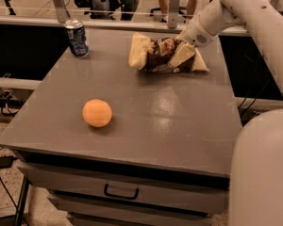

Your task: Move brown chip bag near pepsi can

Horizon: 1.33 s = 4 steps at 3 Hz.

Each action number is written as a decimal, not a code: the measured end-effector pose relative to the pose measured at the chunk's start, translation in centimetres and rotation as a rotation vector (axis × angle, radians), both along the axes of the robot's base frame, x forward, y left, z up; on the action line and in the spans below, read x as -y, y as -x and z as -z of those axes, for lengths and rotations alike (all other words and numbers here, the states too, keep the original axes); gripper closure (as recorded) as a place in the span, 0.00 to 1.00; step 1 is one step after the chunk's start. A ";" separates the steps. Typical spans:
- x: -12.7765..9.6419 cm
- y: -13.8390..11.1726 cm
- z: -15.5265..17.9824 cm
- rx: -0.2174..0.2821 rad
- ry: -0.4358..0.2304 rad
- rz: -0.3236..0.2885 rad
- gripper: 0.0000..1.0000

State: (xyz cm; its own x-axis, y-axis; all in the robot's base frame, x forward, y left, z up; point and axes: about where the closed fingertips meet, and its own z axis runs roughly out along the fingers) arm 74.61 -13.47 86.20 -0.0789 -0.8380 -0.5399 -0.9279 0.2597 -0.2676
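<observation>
While hand (181, 52) is at brown chip bag (153, 58), can't tell if gripping; pepsi can (77, 37) well apart, opp. corner.
</observation>
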 end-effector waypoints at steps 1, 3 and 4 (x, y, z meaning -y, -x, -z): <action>-0.2 -0.1 0.2 -0.004 0.000 -0.003 0.95; -0.2 -0.1 0.1 -0.004 0.000 -0.003 1.00; -0.2 -0.1 0.1 -0.004 0.000 -0.003 1.00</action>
